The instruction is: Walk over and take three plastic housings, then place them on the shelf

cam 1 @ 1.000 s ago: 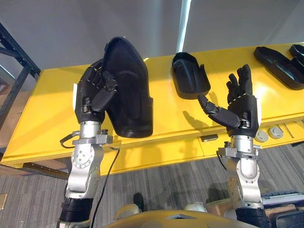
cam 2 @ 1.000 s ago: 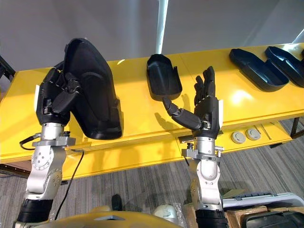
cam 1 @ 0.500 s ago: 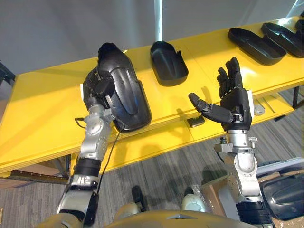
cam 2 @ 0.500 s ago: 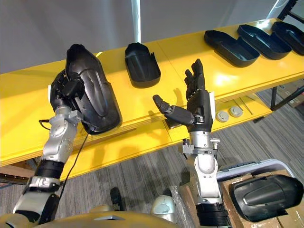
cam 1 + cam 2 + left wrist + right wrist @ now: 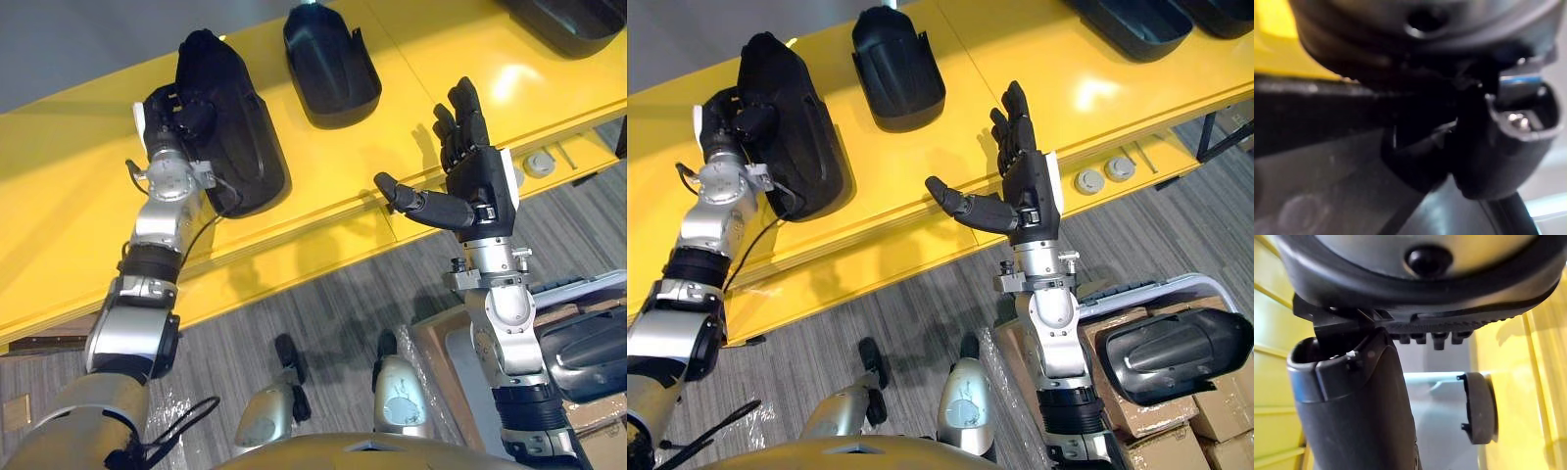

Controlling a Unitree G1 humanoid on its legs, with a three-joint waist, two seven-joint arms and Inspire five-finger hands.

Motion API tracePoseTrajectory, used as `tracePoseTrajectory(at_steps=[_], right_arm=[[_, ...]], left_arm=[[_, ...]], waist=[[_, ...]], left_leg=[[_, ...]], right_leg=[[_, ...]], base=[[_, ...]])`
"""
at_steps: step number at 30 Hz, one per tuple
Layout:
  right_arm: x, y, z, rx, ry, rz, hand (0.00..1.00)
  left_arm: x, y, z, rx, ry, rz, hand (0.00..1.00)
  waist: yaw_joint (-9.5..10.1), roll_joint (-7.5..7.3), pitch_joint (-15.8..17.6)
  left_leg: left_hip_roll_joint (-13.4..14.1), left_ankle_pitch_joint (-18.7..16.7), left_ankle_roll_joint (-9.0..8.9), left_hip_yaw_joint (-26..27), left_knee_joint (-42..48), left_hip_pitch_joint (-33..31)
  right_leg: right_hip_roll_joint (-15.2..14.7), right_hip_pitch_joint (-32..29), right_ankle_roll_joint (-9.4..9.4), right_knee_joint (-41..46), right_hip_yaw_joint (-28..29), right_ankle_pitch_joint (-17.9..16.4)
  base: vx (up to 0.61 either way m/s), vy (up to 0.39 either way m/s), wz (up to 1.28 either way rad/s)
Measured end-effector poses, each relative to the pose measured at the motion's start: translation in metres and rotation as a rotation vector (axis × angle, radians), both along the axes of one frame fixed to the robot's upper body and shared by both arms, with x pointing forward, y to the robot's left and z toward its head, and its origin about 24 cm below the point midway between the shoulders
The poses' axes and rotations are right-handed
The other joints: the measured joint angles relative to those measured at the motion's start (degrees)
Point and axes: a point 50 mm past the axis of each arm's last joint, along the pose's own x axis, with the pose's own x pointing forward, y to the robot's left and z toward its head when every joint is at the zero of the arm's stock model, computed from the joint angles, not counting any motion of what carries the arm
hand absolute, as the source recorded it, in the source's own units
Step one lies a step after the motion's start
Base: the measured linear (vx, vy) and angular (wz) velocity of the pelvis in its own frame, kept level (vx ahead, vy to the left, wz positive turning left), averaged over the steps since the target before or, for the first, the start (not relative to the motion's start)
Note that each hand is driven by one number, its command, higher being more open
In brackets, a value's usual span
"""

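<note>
Black housing [image 5: 240,147]: large plastic shell at the yellow table [image 5: 59,225] — near its front edge.
Left hand [image 5: 168,110]: fingers curled round that shell's rim.
Right hand [image 5: 477,181]: fingers spread — holding nothing.
Smaller housing [image 5: 330,64]: lying farther back on the table.

Silver-grey segmented arms [image 5: 495,313]; black left hand [image 5: 172,116], black right hand [image 5: 478,186], white side covers.

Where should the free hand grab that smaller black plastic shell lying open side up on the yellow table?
Probably by its raised side wall, from the robot's right. The smaller black plastic housing lies hollow side up on the yellow table, so its rim stands free: thumb inside, fingers outside. The right hand is open on that side; the left hand holds the larger black housing.
</note>
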Motion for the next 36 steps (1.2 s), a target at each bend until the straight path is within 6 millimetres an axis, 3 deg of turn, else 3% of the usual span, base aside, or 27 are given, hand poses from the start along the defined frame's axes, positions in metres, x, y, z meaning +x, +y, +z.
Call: tracePoseTrajectory(at_steps=[1,2,10,15,24,26,28,30,32,36], right_arm=[[0.000,0.000,0.000,0.001,0.005,-0.002,1.00],[0.001,0.000,-0.001,0.001,0.011,-0.003,1.00],[-0.001,0.001,0.001,0.002,0.002,0.002,1.00],[-0.006,0.000,-0.006,0.004,0.028,-0.007,1.00],[-0.011,0.007,-0.018,0.020,0.080,0.008,1.00],[-0.014,0.008,-0.023,0.029,0.100,0.007,1.00],[-0.015,0.010,-0.027,0.048,0.112,0.000,1.00],[-0.015,0.011,-0.029,0.070,0.119,-0.008,1.00],[-0.013,0.013,-0.037,0.080,0.152,-0.013,1.00],[-0.013,0.019,-0.048,0.102,0.195,-0.012,1.00]], left_arm=[[0.001,0.003,0.003,0.006,0.013,0.010,0.00],[0.000,0.005,0.003,0.010,0.021,0.016,1.00],[0.000,0.020,0.007,0.102,0.049,0.061,1.00],[-0.001,0.024,0.002,0.060,0.064,0.058,1.00],[-0.005,0.026,-0.015,0.065,0.101,0.015,1.00],[-0.006,0.028,-0.006,0.069,0.058,0.016,1.00],[-0.013,0.025,0.016,0.047,-0.079,-0.020,1.00],[-0.023,0.014,0.041,0.044,-0.246,-0.073,1.00],[-0.036,-0.002,0.065,0.025,-0.434,-0.160,1.00],[-0.060,-0.020,0.061,-0.062,-0.618,-0.239,1.00]], waist=[[-0.07,0.02,0.1],[-0.19,0.03,0.1],[-0.84,0.65,1.8],[-1.05,0.72,2.0],[-0.31,0.97,1.7],[-0.21,0.98,1.6],[0.19,0.98,1.6],[0.56,0.96,1.3],[0.93,0.80,-0.9],[1.25,0.89,-5.4]], left_leg=[[0.1,0.0,-0.01,0.0,0.0,-0.1],[0.1,0.0,-0.01,0.0,0.0,0.0],[0.1,-0.1,-0.17,-0.1,0.0,0.5],[0.1,-0.1,-0.37,0.0,0.0,1.7],[0.4,-0.9,-0.64,-0.5,-0.2,5.3],[0.5,-0.9,-0.67,-0.7,-0.2,5.3],[0.5,-0.8,-0.54,-0.7,0.0,5.3],[0.4,-0.7,-0.45,-0.9,0.0,5.4],[0.2,-0.7,-0.41,-1.5,0.0,5.4],[0.0,-0.7,-0.44,-1.9,-0.1,7.3]], right_leg=[[0.0,-0.1,-0.03,0.1,0.0,0.0],[0.1,-0.1,-0.09,0.2,0.0,-0.1],[-0.2,-0.7,-0.22,2.5,0.3,-1.5],[-0.2,0.3,-0.25,2.9,0.4,-2.0],[0.4,6.3,0.73,-1.2,-0.9,-1.4],[0.5,7.1,0.91,-2.3,-1.5,-1.0],[0.7,7.6,0.90,-3.3,-1.8,-0.2],[0.7,8.5,0.87,-4.6,-2.3,0.4],[0.7,9.9,1.06,-6.4,-3.2,0.9],[0.7,13.6,1.32,-9.5,-4.0,1.5]], base=[[0.00,0.000,0.00],[0.00,0.000,0.00],[0.00,-0.016,-0.01],[0.03,-0.032,-0.02],[0.00,0.001,0.01],[0.03,0.013,0.10],[0.04,0.014,0.06],[0.04,0.017,0.10],[0.05,0.024,0.13],[0.06,0.012,0.04]])
